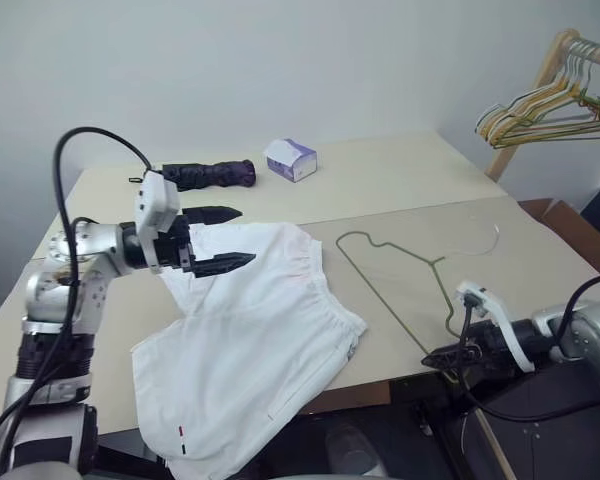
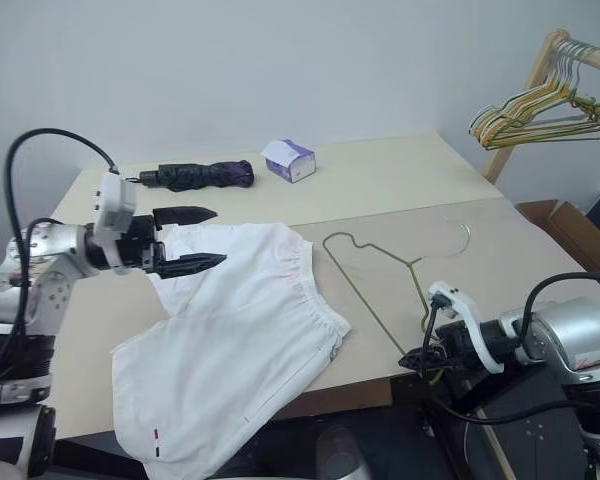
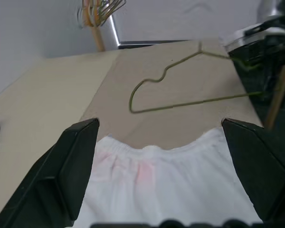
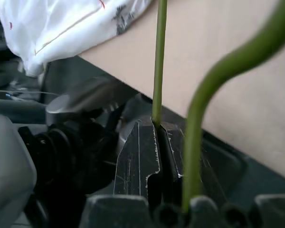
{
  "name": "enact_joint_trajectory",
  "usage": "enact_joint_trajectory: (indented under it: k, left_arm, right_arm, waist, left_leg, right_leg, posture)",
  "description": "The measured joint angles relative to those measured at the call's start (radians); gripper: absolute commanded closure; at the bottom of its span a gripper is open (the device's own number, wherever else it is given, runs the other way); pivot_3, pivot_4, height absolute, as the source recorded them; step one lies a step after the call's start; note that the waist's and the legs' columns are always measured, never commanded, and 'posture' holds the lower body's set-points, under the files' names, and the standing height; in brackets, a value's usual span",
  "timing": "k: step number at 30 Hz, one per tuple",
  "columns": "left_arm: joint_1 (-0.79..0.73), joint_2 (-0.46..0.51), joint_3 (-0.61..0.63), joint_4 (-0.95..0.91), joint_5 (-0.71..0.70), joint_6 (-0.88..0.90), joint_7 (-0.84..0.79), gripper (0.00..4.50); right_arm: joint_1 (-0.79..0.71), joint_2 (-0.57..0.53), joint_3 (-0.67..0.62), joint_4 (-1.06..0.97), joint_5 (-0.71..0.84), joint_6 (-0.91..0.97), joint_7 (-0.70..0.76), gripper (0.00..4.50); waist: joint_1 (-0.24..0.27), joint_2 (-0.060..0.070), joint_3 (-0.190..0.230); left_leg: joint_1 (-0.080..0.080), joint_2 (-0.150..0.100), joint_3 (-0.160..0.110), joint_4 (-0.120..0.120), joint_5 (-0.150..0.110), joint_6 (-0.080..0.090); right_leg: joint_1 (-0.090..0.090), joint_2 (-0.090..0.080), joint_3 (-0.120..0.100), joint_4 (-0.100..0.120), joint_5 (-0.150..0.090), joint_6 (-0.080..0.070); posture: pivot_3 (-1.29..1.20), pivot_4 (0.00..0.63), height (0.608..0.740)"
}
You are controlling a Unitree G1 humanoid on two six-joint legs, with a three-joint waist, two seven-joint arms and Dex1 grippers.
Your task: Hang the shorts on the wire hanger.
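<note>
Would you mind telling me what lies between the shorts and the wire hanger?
Only bare table separates the shorts from the wire hanger, as the left eye view shows.

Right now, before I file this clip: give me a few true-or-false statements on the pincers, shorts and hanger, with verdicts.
1. The left pincer is open above the shorts. True.
2. The right pincer is shut on the hanger wire. True.
3. The shorts already hang on the hanger. False: they lie flat on the table, beside the hanger, partly over the near edge.
4. The hanger is up on the rack with the others. False: it lies on the table, its corner at the near edge in the right pincer.
5. A tissue box stands at the far side of the table. True.
</note>
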Motion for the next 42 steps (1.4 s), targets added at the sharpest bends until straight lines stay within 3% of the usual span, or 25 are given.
enact_joint_trajectory:
  k: [14,26,36,42]
  left_arm:
    - [0.119,0.041,0.022,-0.119,-0.012,0.038,0.051,0.04]
    - [0.159,0.051,0.051,-0.154,-0.039,0.039,0.080,0.04]
    - [0.181,0.053,0.051,-0.173,-0.040,0.038,0.098,0.04]
    - [0.223,0.053,0.054,-0.205,-0.042,0.037,0.122,0.04]
  right_arm:
    - [-0.263,0.098,0.311,0.394,-0.085,-0.196,0.087,4.50]
    - [-0.290,0.056,0.410,0.425,-0.168,-0.341,0.240,4.50]
    - [-0.503,0.225,0.497,0.733,-0.334,-0.439,0.266,4.50]
    - [-0.531,0.234,0.531,0.795,-0.392,-0.507,0.343,4.50]
  waist:
    - [0.047,0.000,0.000]
    - [0.094,0.001,0.000]
    - [0.088,0.001,0.000]
    - [0.105,0.001,0.000]
  left_leg:
    - [0.000,-0.001,0.000,0.000,0.001,0.001]
    - [-0.001,-0.001,0.000,0.000,-0.003,-0.005]
    - [0.000,-0.001,0.000,0.000,-0.002,-0.004]
    - [0.000,-0.001,0.000,0.000,-0.003,-0.004]
  right_leg:
    - [0.000,0.000,0.000,-0.001,0.000,-0.001]
    - [0.000,0.000,0.000,-0.003,0.000,-0.001]
    - [0.000,0.001,0.000,-0.003,0.001,-0.002]
    - [0.001,0.001,0.000,-0.003,0.001,-0.002]
  posture:
    - [-0.27,0.000,0.740]
    - [-0.25,0.000,0.740]
    - [-0.21,0.000,0.740]
    - [-0.19,0.000,0.740]
